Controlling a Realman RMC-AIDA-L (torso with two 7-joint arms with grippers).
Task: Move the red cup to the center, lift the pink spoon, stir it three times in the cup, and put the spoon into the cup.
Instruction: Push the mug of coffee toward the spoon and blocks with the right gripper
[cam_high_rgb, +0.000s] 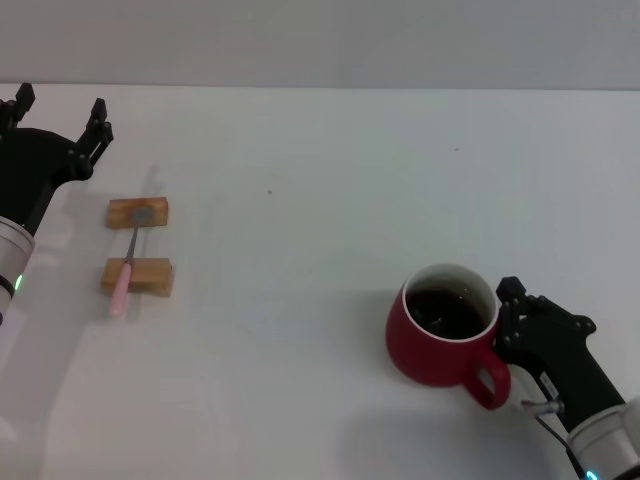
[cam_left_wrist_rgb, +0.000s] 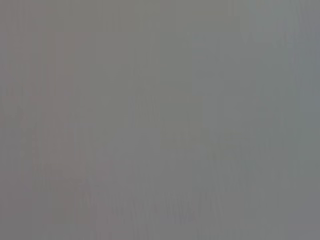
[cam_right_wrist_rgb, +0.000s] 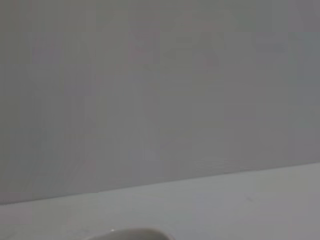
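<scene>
Your red cup (cam_high_rgb: 440, 325) stands upright on the white table (cam_high_rgb: 330, 180), low on the robot's right side, with dark liquid inside and its loop handle turned toward the right arm. In the right wrist view only a pale sliver of its rim (cam_right_wrist_rgb: 131, 233) shows.

The right gripper (cam_high_rgb: 507, 322) is pressed against the cup at the handle side, its black body touching the rim and handle; its fingers are shut, but you cannot tell from here whether they truly clamp the cup.

Well apart, on the robot's left, the pink spoon (cam_high_rgb: 130, 262) lies bridged across two wooden blocks (cam_high_rgb: 138, 245), bowl on the far block, pink handle over the near one.

The left gripper (cam_high_rgb: 58, 118) hangs beyond the blocks at the table's far left, fingers spread apart and holding nothing.
</scene>
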